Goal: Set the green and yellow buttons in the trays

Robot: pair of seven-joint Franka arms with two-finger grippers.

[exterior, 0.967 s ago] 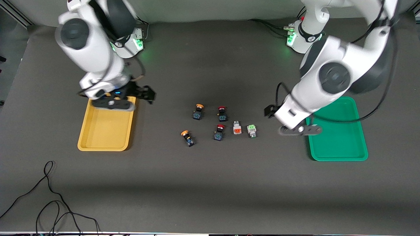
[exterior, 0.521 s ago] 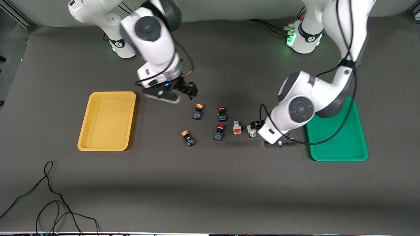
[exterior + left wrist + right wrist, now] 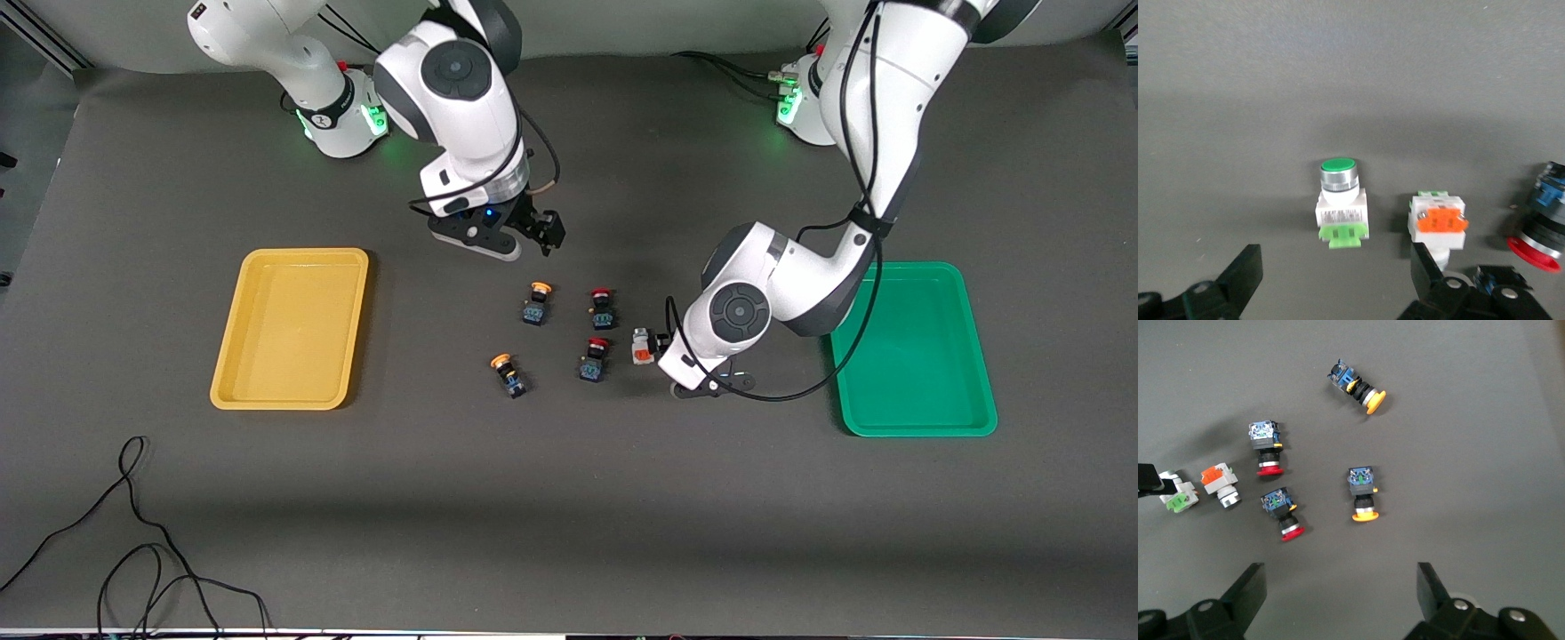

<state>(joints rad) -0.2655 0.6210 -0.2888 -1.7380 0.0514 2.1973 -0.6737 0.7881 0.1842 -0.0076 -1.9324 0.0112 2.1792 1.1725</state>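
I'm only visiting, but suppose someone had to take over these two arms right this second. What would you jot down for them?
Left tool: open, low over the green button, which lies on the table between its fingers, not gripped.
Right tool: open, over the table above the cluster, nothing held.
Yellow buttons: one in the row farther from the front camera, one nearer it, both lying on the table.
Yellow tray at the right arm's end and green tray at the left arm's end hold nothing.
Done: nothing placed.
Left: all three buttons. Leave the red-capped ones and the orange-and-white one.
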